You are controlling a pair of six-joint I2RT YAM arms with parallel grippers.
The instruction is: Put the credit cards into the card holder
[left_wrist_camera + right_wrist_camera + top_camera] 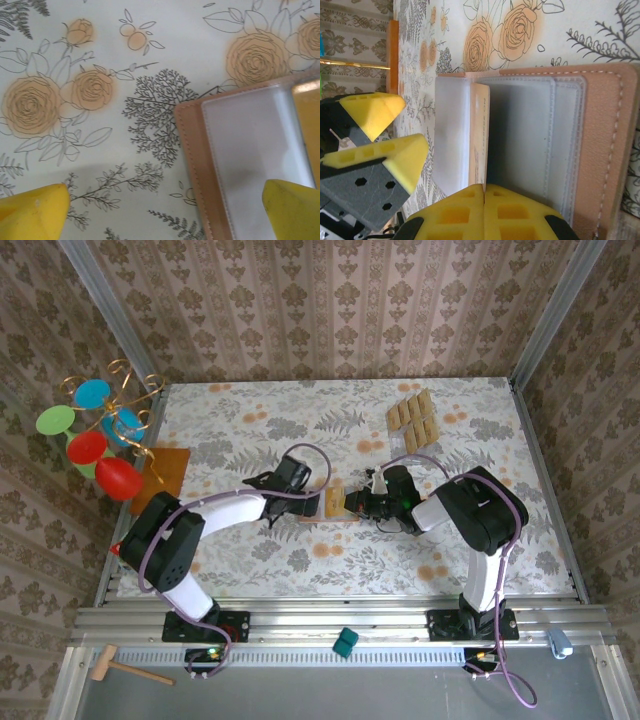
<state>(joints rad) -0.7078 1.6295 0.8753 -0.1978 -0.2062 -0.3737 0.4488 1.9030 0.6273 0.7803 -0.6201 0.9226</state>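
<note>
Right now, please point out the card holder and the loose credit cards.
card holder [605,150], right wrist view, brown leather border.
loose credit cards [410,420], top external view, a card mid-group.

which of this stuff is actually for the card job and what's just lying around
For the job: card holder; loose credit cards; held card in right gripper; left gripper.
Lying about: orange mat; coloured-disc ornament; wooden mallet; teal block.

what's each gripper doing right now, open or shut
left gripper: open, holding nothing
right gripper: shut on a credit card
</note>
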